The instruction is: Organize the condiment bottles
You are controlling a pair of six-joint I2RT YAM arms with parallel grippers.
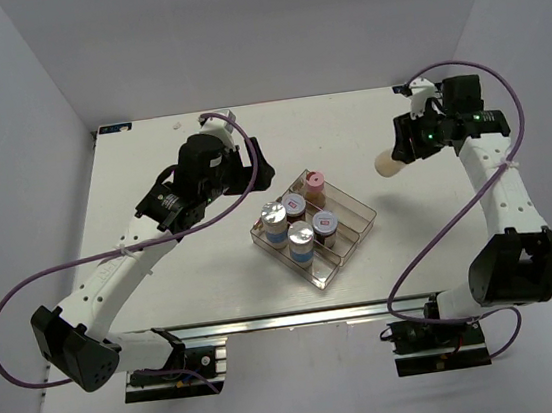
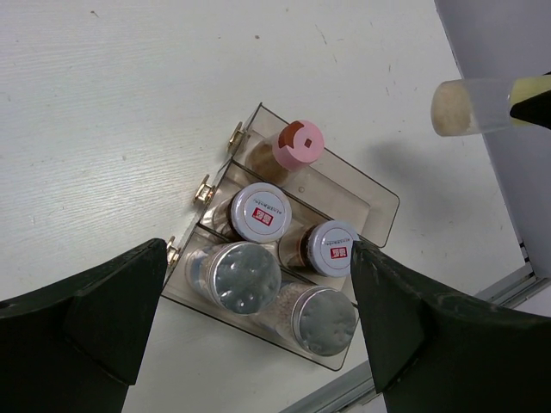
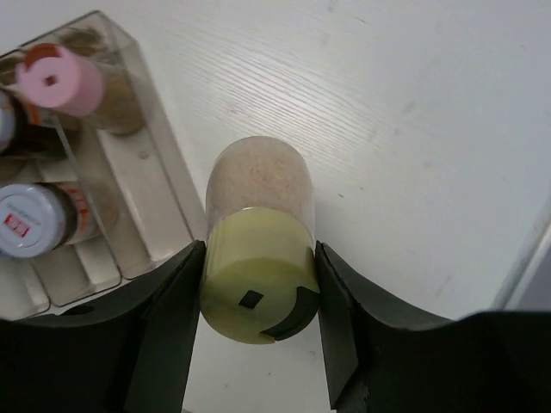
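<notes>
Yellow-capped jar (image 3: 258,284): clamped at its cap end between the right jaws, held on its side in the air, between the tray (image 1: 356,215) and the right edge of the surface (image 1: 224,273). Left jaws: spread wide, empty, by the tray's far-left side. Tray sits mid-surface, toward the near edge. Upright inside: two silver-capped jars (image 1: 275,214), two red-marked-lid jars (image 1: 294,203), one pink-capped jar (image 1: 313,180). Judged five of six placed. Left to do: the held jar, likely into the free space beside the pink-capped one.

Red marks on two jar lids (image 2: 269,215) — blurred, nothing legible
</notes>
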